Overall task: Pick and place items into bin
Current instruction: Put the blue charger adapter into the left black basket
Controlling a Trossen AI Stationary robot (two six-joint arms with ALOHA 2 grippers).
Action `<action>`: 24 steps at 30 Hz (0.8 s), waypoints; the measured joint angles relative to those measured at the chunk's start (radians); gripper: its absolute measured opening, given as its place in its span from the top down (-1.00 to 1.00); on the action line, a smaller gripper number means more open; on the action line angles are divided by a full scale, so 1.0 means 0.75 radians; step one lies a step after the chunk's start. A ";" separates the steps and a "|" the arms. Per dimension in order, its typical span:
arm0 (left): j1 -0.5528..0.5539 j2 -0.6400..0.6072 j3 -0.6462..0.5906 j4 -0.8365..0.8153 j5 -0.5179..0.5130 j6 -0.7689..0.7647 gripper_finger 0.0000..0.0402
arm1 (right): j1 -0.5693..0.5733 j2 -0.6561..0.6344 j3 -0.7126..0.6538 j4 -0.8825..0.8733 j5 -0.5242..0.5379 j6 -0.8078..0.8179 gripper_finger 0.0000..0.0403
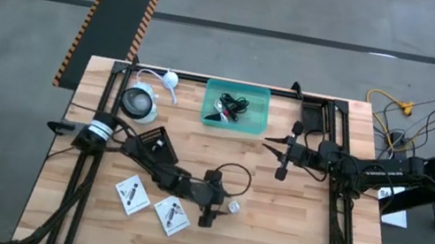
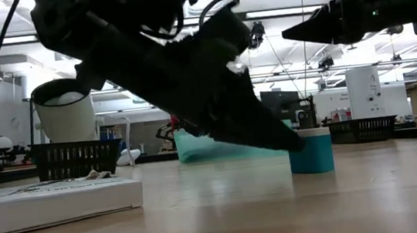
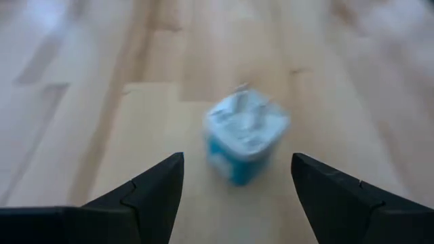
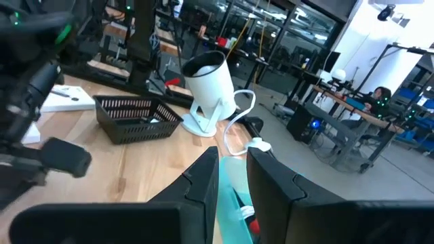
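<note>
A small blue block with a white top (image 3: 244,139) stands on its base on the table (image 1: 233,206), (image 2: 311,152). My left gripper (image 3: 237,186) is open and low over the table (image 1: 217,214), one finger on each side of the block's line, the block just ahead of the tips and apart from them. Two white printed packets (image 1: 131,194), (image 1: 171,215) lie flat near the table's near edge. The teal bin (image 1: 236,107) holds coiled black cables (image 1: 233,105). My right gripper (image 1: 277,153) hovers right of the bin, only a narrow slit between its fingers (image 4: 234,169), holding nothing.
A black mesh basket (image 1: 156,141) and a white round device with a cord (image 1: 140,101) sit at the table's left far part. One packet shows at the low view's left (image 2: 54,198). Bare wood lies between the block and the bin.
</note>
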 joint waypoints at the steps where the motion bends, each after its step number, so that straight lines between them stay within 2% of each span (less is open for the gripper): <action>1: 0.000 0.001 -0.002 -0.008 -0.027 -0.013 -0.27 | 0.000 -0.001 0.000 0.003 0.000 0.000 0.67; 7: 0.000 0.001 -0.003 0.006 -0.055 -0.007 -0.27 | 0.000 -0.002 0.000 0.000 0.000 0.000 0.67; 14: -0.002 0.001 -0.003 0.009 0.087 0.110 -0.27 | 0.000 -0.001 0.000 -0.015 0.000 0.003 0.67; 18: 0.006 0.001 -0.003 0.051 0.091 0.260 -0.27 | 0.000 -0.001 0.000 -0.017 0.000 0.003 0.67; 24: 0.054 0.001 -0.003 0.070 0.084 0.260 -0.27 | 0.000 -0.001 0.000 -0.018 0.000 0.003 0.67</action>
